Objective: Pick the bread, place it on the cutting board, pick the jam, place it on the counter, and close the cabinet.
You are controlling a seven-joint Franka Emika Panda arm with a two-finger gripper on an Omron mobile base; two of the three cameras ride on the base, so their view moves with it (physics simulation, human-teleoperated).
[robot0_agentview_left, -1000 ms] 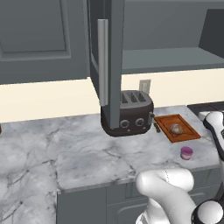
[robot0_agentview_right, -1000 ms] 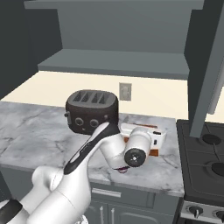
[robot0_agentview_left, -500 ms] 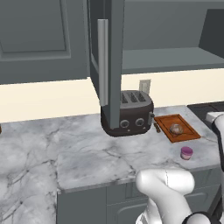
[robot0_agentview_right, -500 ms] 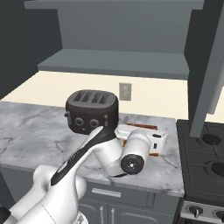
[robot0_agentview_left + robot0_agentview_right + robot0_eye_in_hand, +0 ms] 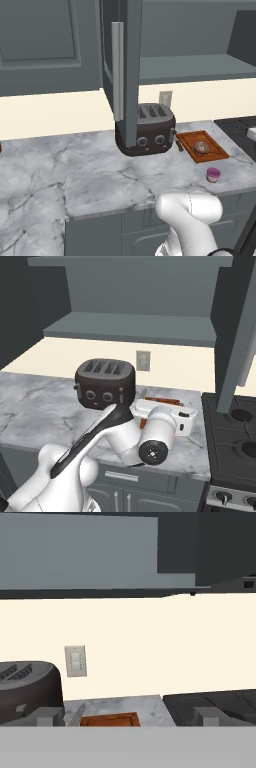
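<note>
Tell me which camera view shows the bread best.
The left base view: the bread sits in plain sight on the cutting board, with the jam nearby on the counter. In the right base view the arm covers that spot, and the hand view catches just the board's edge.

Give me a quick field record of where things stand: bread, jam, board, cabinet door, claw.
bread: lying on the cutting board
jam: upright on the counter, in front of the board, apart from it
toaster: left of the board
cabinet: door open, swung out over the toaster
claw: open, empty, facing the back wall above the board
left to do: close the cabinet
</note>
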